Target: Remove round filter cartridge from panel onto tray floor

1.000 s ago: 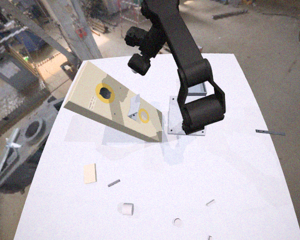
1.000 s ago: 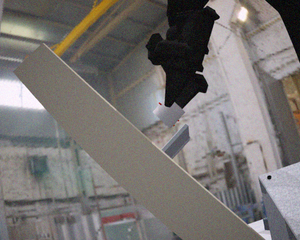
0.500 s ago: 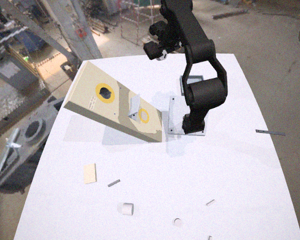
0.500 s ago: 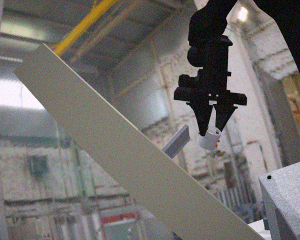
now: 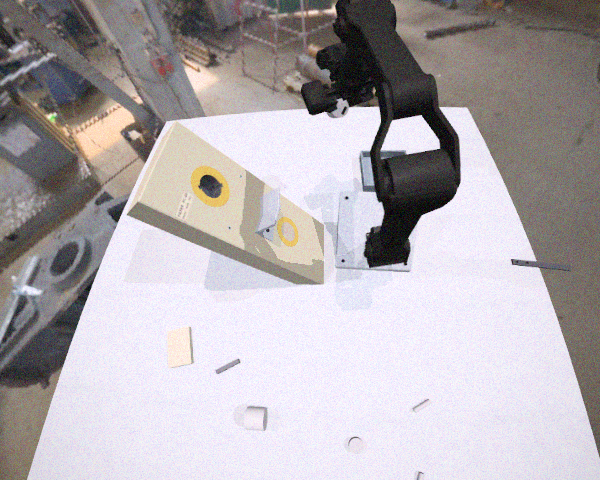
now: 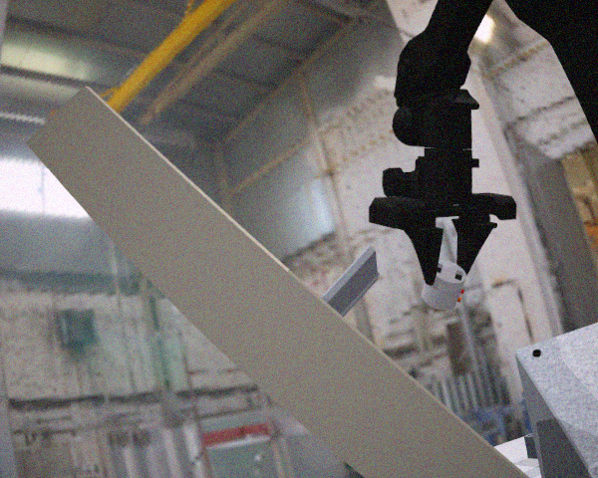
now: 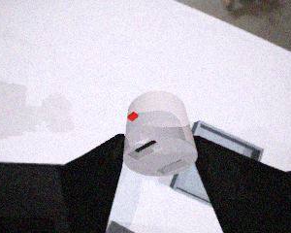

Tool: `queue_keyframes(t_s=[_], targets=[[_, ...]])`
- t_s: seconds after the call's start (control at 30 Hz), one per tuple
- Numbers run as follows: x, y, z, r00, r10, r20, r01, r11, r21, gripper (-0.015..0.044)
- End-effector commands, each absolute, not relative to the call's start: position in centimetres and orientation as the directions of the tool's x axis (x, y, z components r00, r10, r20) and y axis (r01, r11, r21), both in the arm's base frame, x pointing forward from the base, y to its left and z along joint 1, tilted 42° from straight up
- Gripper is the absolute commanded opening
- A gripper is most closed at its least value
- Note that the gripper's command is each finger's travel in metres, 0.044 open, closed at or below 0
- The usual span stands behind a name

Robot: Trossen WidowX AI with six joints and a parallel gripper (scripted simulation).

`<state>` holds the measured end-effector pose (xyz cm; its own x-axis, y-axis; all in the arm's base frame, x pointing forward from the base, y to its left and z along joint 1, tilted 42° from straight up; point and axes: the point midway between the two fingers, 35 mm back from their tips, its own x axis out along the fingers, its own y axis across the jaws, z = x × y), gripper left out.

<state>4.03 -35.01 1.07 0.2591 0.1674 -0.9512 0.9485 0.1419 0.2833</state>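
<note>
The white round cartridge (image 5: 337, 109) (image 6: 443, 293) (image 7: 157, 116) is out of the panel, held in the air with its slotted face toward the gripper. A red mark shows on its side in the wrist view. My gripper (image 6: 448, 278) (image 7: 158, 141) points down and is shut on the cartridge, one finger on each side. The tilted beige panel (image 5: 186, 149) (image 6: 211, 267) has an empty dark round hole (image 5: 210, 186) in a yellow ring. The blue-grey tray (image 5: 362, 178) (image 7: 230, 136) lies below the cartridge and to its right in the wrist view, partly hidden by the arm or a finger.
A grey angled bracket (image 5: 271, 206) (image 6: 353, 283) sticks out of the panel, beside a smaller yellow ring (image 5: 280, 232). A light grey plate (image 5: 346, 227) is under the arm. A beige block (image 5: 179, 347), a white cylinder (image 5: 255, 418) and several small bars lie toward the table's front.
</note>
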Motion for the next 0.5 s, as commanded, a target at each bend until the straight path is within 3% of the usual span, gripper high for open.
queue_keyframes(t_s=[0.0,0.47], targets=[[1.8,-34.3,-0.9,0.219,0.164,-0.962,0.97,0.075,0.233,0.0],[-5.0,-30.2,-6.8,0.079,0.168,-0.983,0.989,-0.137,0.056,0.0]])
